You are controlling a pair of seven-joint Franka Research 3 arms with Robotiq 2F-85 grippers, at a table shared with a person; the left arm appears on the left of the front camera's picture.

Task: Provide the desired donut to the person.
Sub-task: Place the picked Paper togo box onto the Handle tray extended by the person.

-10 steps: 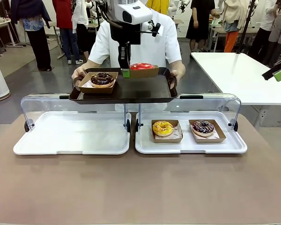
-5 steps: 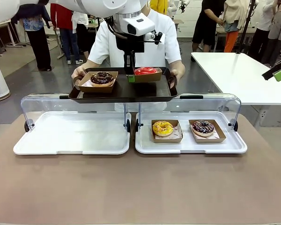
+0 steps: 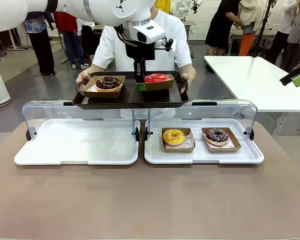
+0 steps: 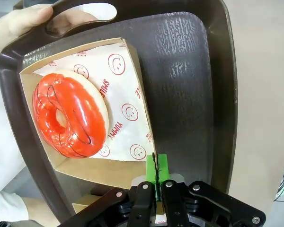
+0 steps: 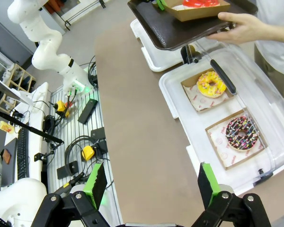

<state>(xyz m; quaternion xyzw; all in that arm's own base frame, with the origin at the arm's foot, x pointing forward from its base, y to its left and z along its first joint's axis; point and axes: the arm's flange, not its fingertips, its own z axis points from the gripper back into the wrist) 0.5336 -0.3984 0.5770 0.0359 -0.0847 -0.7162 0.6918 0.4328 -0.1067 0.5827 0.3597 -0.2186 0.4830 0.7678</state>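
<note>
One step left: release. Left hand [image 3: 141,86] pinched on carton wall of red-glazed donut [image 3: 156,78], carton resting on person's brown tray [image 3: 130,97] (seemingly delivered). Right hand [image 5: 151,187] wide, empty.

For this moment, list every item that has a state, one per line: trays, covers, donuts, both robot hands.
left hand: shut on the red donut's box edge
right hand: open, holding nothing
red donut: in its box on the brown tray
brown tray: held up by the person
chocolate donut: boxed, on the brown tray
yellow donut: boxed, in right white tray
sprinkled donut: boxed, in right white tray
clear covers: flipped open
</note>
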